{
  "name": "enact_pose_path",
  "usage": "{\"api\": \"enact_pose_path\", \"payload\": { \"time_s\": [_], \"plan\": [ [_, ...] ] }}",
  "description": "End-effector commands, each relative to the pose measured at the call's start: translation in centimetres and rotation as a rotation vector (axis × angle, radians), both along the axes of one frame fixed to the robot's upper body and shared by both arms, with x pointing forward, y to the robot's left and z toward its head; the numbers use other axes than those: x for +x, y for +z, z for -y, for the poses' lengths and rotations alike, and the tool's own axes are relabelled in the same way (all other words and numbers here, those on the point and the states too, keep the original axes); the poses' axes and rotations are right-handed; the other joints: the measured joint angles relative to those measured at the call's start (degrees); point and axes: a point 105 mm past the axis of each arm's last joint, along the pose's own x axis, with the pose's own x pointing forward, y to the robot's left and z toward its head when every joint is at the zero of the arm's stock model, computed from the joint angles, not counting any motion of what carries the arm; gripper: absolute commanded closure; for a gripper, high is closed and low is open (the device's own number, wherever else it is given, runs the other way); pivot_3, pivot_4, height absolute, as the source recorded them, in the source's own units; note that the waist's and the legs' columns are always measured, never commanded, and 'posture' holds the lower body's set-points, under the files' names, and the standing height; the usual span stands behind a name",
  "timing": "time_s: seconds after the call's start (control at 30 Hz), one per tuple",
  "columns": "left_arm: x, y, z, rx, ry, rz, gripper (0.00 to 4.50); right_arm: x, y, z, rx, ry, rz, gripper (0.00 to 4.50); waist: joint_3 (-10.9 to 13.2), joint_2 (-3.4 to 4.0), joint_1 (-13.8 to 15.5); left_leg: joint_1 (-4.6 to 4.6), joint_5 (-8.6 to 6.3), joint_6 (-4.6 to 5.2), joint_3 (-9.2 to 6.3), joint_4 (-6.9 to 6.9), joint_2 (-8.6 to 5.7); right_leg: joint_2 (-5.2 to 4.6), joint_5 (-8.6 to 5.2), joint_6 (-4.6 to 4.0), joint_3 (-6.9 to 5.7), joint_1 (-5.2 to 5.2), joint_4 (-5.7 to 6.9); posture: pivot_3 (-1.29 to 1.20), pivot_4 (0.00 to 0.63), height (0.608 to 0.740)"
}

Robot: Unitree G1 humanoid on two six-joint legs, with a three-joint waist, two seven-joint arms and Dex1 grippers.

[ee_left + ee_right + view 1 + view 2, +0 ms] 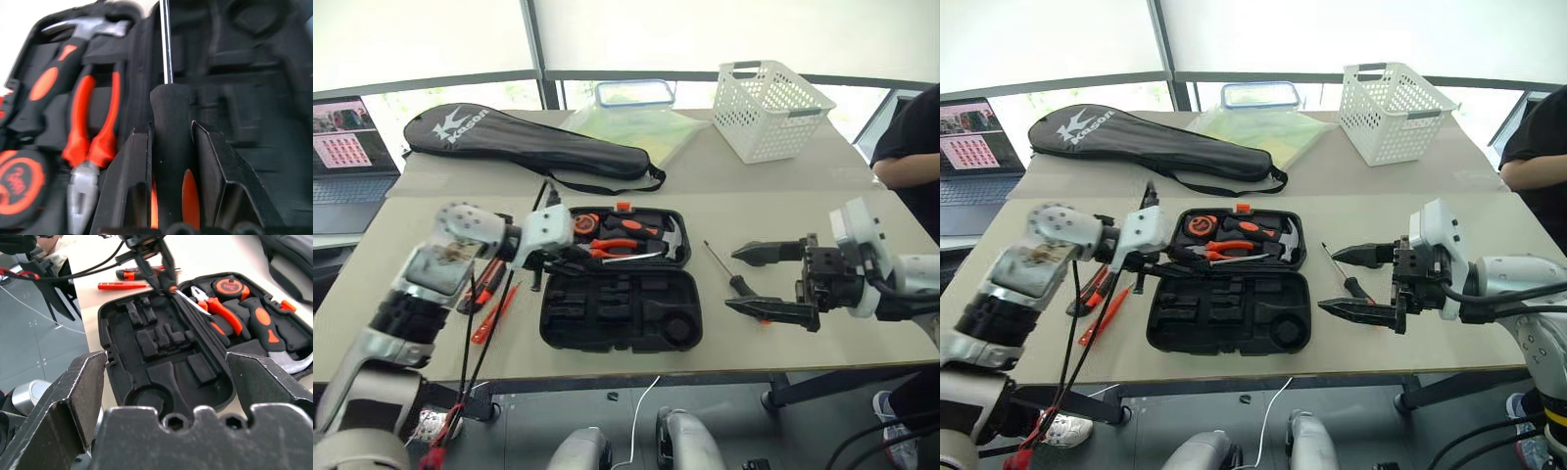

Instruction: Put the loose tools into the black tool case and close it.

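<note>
**Left gripper holds a screwdriver over the open tool case; right gripper waits spread wide.**

The black moulded plastic tool case point(607, 328) lies open on the grey table point(783, 201). Its far half holds the orange-handled pliers point(612, 247), hammer point(658, 235) and tape measure point(586, 223); the near half's recesses are bare. The left gripper point(171, 147) clamps the black-and-orange handle of a screwdriver point(168, 161), whose steel shaft lies along the case's hinge. The right gripper point(766, 281) hovers beside the case's right edge with its fingers far apart, gripping nothing. A second black-handled screwdriver point(724, 269) lies on the table near it. A slim orange tester screwdriver point(493, 313) and an orange-black utility knife point(486, 282) lie left of the case.
</note>
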Motion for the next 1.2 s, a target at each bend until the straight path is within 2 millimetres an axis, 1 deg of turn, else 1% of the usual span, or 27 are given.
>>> {"api": "enact_pose_path", "payload": {
  "time_s": [0.03, 0.33, 0.5, 0.57, 0.6, 0.8, 0.83, 0.93, 1.0, 1.2],
  "plan": [
    [0.5, -0.7, 0.6, 0.073, -0.024, 0.030, 3.68, -0.3, 1.2, 0.1, -0.009, -0.020, 0.085, 0.00, 0.0, 0.00, 0.0, -0.01, 0.00, 0.01, 0.00, 0.01, 0.00, 0.00, 0.00, 0.01, 0.00, 0.00, -0.01, 0.00, 0.150, 0.740],
    [0.8, -1.0, 1.4, 0.080, -0.042, 0.013, 3.68, -0.4, 1.2, 0.0, -0.005, -0.031, 0.091, 0.00, 0.0, -0.01, 0.2, -0.10, 0.03, 0.09, -0.02, 0.06, -0.02, 0.01, 0.02, 0.05, -0.06, -0.03, -0.08, 0.00, 0.150, 0.740],
    [0.5, -0.9, 1.7, 0.074, -0.064, 0.007, 3.68, -0.3, 1.3, -0.2, 0.003, -0.030, 0.094, 0.00, 0.0, -0.01, 0.1, -0.09, 0.04, 0.11, -0.02, 0.07, -0.02, 0.01, 0.02, 0.05, -0.04, -0.03, -0.09, 0.00, 0.150, 0.740],
    [0.4, -0.5, 1.7, 0.067, -0.061, 0.005, 2.69, -0.3, 1.4, -0.2, 0.007, -0.031, 0.096, 0.00, 0.0, -0.01, 0.1, -0.08, 0.04, 0.11, -0.02, 0.07, -0.02, 0.02, 0.02, 0.05, -0.02, -0.03, -0.07, 0.00, 0.150, 0.740],
    [0.4, -0.2, 1.8, 0.061, -0.061, 0.003, 2.42, -0.3, 1.4, -0.2, 0.010, -0.030, 0.096, 0.00, 0.0, -0.01, 0.1, -0.08, 0.04, 0.11, -0.02, 0.07, -0.02, 0.02, 0.02, 0.05, -0.02, -0.03, -0.06, 0.00, 0.150, 0.740],
    [0.5, 1.4, 1.9, 0.026, -0.060, 0.024, 0.19, -0.3, 1.4, -0.4, 0.020, -0.024, 0.095, 0.00, 0.0, -0.01, 0.1, -0.09, 0.04, 0.12, -0.01, 0.09, -0.02, 0.02, 0.03, 0.06, -0.02, -0.03, -0.05, 0.00, 0.150, 0.740],
    [0.5, 1.6, 2.0, 0.020, -0.060, 0.027, 0.04, -0.3, 1.4, -0.5, 0.022, -0.024, 0.094, 0.00, 0.0, -0.01, 0.1, -0.09, 0.04, 0.11, -0.01, 0.09, -0.02, 0.02, 0.03, 0.06, -0.03, -0.03, -0.05, 0.00, 0.150, 0.740],
    [0.7, 2.0, 2.2, -0.006, -0.049, 0.039, 0.04, -0.3, 1.4, -0.5, 0.024, -0.023, 0.095, 0.00, 0.0, -0.01, 0.1, -0.09, 0.04, 0.12, -0.01, 0.10, -0.02, 0.01, 0.03, 0.06, -0.02, -0.03, -0.05, 0.00, 0.150, 0.740],
    [0.7, 1.9, 2.3, -0.002, -0.050, 0.038, 0.04, -0.2, 1.4, -0.5, 0.025, -0.023, 0.097, 0.00, 0.0, -0.01, 0.1, -0.08, 0.04, 0.12, -0.01, 0.10, -0.02, 0.01, 0.03, 0.06, -0.02, -0.03, -0.05, 0.00, 0.150, 0.740],
    [0.6, -0.7, 1.6, 0.083, -0.048, -0.012, 0.04, 0.0, 1.7, -0.6, 0.044, -0.030, 0.107, 0.00, 0.0, -0.01, 0.1, -0.08, 0.04, 0.12, -0.01, 0.11, -0.02, 0.02, 0.03, 0.06, -0.02, -0.03, -0.04, 0.00, 0.150, 0.740]
  ]
}}
